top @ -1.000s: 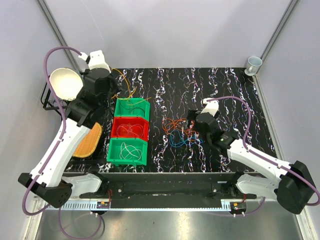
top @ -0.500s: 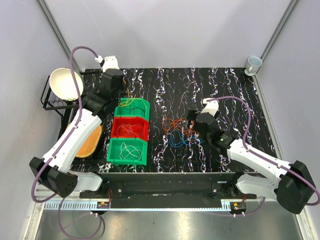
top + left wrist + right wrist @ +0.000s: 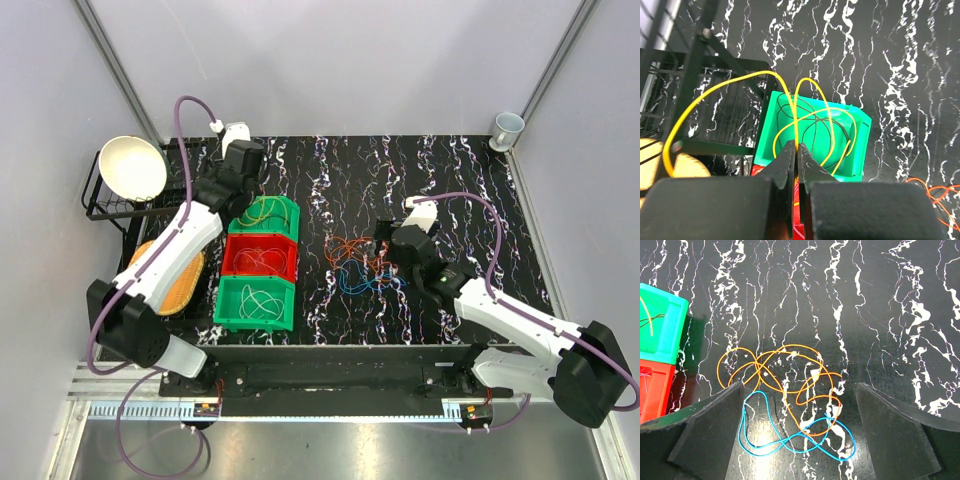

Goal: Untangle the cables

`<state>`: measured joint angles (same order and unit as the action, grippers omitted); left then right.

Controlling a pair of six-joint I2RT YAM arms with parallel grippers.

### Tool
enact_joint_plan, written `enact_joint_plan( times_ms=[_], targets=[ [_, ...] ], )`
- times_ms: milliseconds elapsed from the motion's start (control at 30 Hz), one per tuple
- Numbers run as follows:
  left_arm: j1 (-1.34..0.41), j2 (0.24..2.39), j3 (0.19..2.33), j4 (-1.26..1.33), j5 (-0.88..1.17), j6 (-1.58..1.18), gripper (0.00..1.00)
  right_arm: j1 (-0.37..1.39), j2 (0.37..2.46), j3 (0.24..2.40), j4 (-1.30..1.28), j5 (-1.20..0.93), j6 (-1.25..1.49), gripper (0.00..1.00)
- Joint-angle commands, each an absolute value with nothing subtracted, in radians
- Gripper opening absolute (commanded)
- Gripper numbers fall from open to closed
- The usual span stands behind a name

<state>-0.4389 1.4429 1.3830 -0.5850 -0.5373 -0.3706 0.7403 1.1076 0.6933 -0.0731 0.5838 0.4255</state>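
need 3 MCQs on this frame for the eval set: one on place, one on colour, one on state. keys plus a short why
1. Where does the orange cable lie?
A. in the red bin
B. on the table, tangled with the blue cable
C. on the wire rack

2. What colour is the cable held by the left gripper?
A. blue
B. red
C. yellow

3. How do the jaws of the right gripper stand?
A. open
B. shut on the orange cable
C. shut on nothing

Key:
1 B: the right wrist view shows orange and blue loops crossing on the marbled tabletop.
2 C: the left wrist view shows its fingers pinched on a yellow cable that loops over the far green bin.
3 A: its fingers stand wide apart, with the tangle between them in its own view.
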Motion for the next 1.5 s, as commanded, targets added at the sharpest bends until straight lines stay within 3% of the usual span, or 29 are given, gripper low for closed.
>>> enact_joint_plan(
  times_ms=[0,567,1033,1467],
  targets=[
    [-0.42,1.492,1.381,-0.512,-0.505,-0.394,0.0,0.735,1.109,0.715,-0.04,0.594,0.43,0.98],
    [-0.399,1.698,1.417,-0.419,-0.469,-0.394,0.0,0.733,1.115,0.718,-0.04,0.592,0.428,0.98],
    [-0.384,1.772,1.309,-0.247,-0.388,-0.488,0.0,0.735,1.117,0.719,-0.04,0.592,0.43,0.98],
    [-0.383,1.64,0.997,-0.063,-0.371,-0.842,0.0,0.733,1.114,0.716,-0.038,0.592,0.43,0.98]
  ],
)
